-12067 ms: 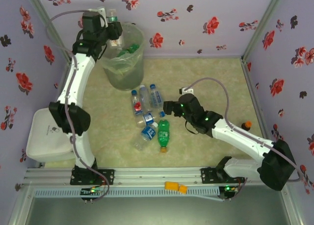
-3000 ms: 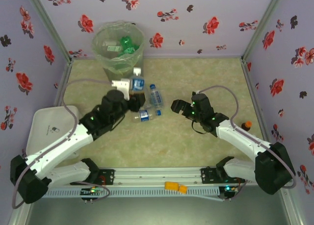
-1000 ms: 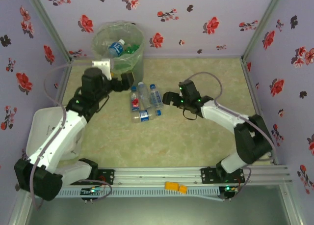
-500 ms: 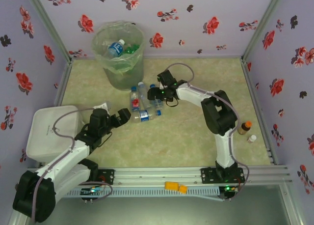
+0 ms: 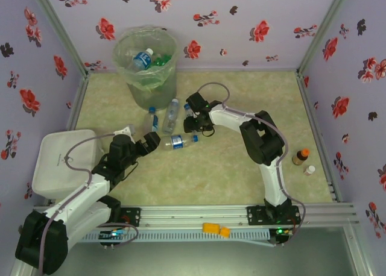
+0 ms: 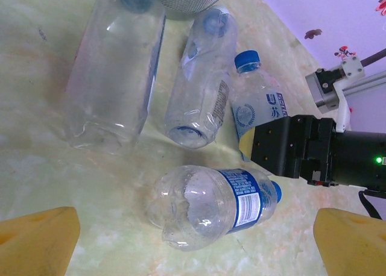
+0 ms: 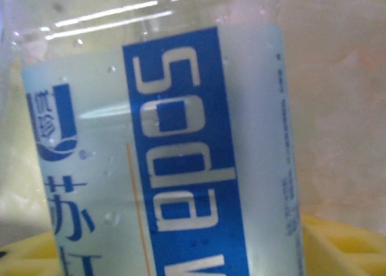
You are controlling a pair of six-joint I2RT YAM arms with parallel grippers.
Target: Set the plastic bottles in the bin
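Left wrist view: my left fingers (image 6: 36,240) are spread wide, holding nothing.
Nearest bottle (image 6: 217,207): lies on the desk (image 5: 229,167) just ahead of them.
Right fingers (image 7: 338,246): around a blue-label bottle (image 7: 181,149); gripping or not, I cannot tell.
Bin (image 5: 158,89): far back, bottles (image 5: 143,59) inside.

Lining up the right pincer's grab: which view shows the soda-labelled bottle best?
Left wrist: soda-labelled bottle shows blue cap, neck and label, its base behind the right pincer. Top external shows it small beside that pincer; right wrist, a close-up of its label.
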